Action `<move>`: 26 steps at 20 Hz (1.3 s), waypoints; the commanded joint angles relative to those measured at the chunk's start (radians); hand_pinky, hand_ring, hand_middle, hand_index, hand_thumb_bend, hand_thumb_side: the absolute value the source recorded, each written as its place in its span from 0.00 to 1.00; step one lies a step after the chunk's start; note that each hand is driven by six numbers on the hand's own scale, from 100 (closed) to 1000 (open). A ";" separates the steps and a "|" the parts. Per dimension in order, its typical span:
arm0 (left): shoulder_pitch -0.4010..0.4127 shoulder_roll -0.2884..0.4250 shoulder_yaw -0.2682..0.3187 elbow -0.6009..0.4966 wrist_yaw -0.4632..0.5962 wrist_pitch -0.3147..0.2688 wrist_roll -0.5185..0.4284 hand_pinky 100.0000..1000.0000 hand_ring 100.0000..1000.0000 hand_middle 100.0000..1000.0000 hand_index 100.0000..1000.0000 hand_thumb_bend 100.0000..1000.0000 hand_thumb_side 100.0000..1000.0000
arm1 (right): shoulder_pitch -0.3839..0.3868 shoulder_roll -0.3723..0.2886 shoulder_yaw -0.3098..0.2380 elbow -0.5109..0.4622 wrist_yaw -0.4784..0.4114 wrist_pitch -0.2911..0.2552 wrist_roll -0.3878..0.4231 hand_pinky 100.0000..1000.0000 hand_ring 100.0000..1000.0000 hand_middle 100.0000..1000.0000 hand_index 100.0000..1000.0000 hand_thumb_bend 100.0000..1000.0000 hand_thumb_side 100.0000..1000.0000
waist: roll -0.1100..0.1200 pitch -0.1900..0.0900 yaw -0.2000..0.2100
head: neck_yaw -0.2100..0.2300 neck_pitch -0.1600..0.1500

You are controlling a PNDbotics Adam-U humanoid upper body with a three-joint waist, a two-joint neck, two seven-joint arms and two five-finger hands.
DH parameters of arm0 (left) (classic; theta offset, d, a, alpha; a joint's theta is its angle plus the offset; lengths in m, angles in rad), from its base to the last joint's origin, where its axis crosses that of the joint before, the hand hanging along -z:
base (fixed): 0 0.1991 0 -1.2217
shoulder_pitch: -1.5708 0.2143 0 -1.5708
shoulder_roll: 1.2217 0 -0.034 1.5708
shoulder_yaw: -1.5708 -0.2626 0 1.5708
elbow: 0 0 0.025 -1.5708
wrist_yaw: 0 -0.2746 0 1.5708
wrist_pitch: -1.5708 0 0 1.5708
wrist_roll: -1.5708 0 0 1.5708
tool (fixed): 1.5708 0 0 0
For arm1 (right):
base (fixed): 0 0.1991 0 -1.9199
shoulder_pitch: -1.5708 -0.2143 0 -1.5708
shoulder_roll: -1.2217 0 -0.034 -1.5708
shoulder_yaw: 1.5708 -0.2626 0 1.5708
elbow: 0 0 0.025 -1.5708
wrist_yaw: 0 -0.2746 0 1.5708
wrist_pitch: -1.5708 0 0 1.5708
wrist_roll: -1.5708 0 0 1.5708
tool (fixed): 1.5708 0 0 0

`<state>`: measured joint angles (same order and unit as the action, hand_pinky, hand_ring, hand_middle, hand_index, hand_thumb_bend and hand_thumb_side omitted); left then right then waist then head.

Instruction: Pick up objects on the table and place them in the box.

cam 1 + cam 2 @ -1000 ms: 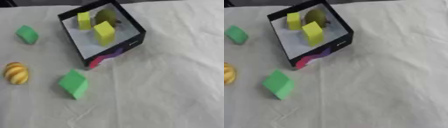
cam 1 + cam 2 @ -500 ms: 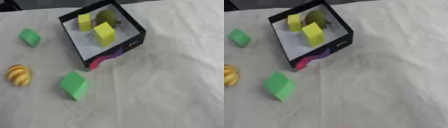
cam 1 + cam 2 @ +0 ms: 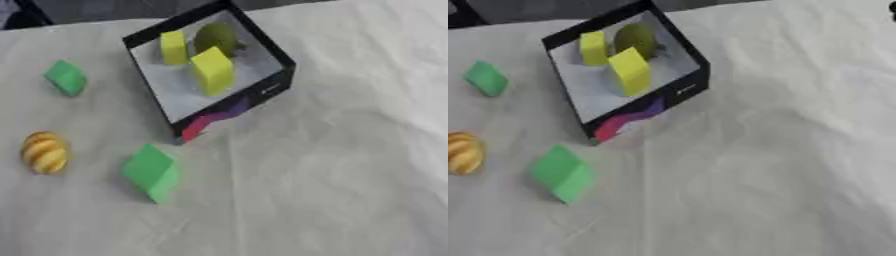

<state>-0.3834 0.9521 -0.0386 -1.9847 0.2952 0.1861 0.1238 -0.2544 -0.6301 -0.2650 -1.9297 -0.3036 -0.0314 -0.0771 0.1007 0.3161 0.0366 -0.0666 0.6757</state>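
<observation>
Neither hand shows. The black box [image 3: 264, 92] sits askew, holding two upright yellow blocks [image 3: 213, 70]. A green block [image 3: 151, 172] lies near its front corner, long axis running diagonally.

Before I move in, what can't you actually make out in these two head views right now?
- Both hands: in neither view, outside the frame.
- Round olive-green object in the black open-topped box: blurred, partly hidden behind the larger yellow block; identity unclear.
- Yellow-and-orange striped rounded object: cut by the left edge in the right eye view; blurred.
- Dark shape at the right eye view's upper right edge: too small to tell.
</observation>
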 commanded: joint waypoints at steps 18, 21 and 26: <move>-0.059 0.208 -0.119 0.094 -0.483 0.000 -0.597 0.83 0.78 0.73 0.74 0.73 0.00 | -0.024 -0.002 -0.023 -0.007 0.028 0.039 0.009 0.77 0.68 0.65 0.81 0.00 0.54 | 0.036 -0.048 -0.020 | 0.029 0.007; -0.069 0.196 -0.131 0.148 -0.496 -0.002 -0.607 0.83 0.78 0.73 0.74 0.72 0.00 | -0.025 0.001 -0.023 -0.006 0.031 0.040 0.008 0.77 0.68 0.65 0.81 0.00 0.54 | 0.038 -0.048 -0.023 | 0.033 0.006; -0.088 0.180 -0.142 0.208 -0.494 -0.017 -0.608 0.83 0.78 0.73 0.74 0.72 0.00 | -0.025 0.004 -0.026 -0.004 0.033 0.040 0.006 0.77 0.68 0.65 0.81 0.00 0.55 | 0.037 -0.047 -0.027 | 0.039 0.006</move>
<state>-0.4561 1.1093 -0.1895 -1.7862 -0.1938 0.1752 -0.4837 -0.2695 -0.6112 -0.2775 -1.9285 -0.2764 0.0074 -0.0686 0.1282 0.3106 0.0096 -0.0332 0.6844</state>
